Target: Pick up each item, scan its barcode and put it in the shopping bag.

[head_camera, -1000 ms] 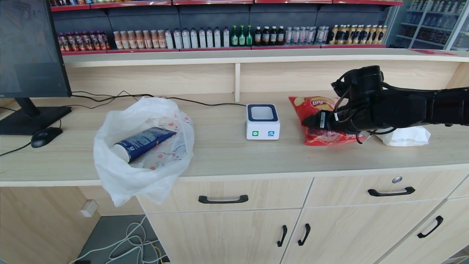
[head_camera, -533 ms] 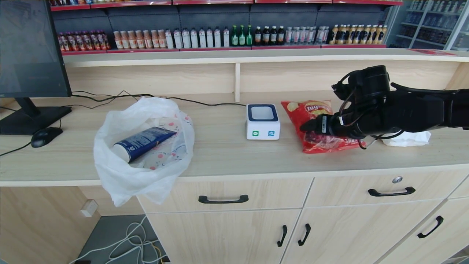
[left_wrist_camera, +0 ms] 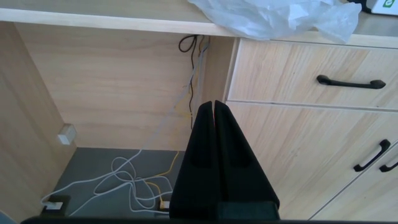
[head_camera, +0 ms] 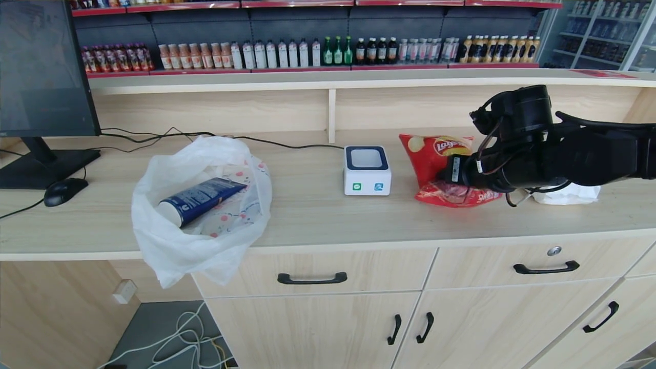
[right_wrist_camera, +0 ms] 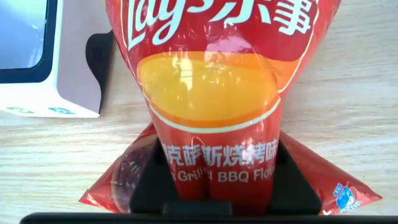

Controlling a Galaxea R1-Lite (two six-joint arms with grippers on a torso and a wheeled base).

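Red chip bag [head_camera: 433, 154] clamped in right tool [head_camera: 447, 177], beside scanner [head_camera: 367, 177].

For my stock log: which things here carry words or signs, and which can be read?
chip bag: big logo, Chinese characters, Latin flavour line; readable.
barcode scanner: two small icon signs, no words.
blue tube: print too small.
shelf bottles: labels too small.

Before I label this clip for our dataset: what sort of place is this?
Probably a shop checkout: a barcode scanner on the counter between a shopping bag and a chip bag, bottled drinks shelved behind.
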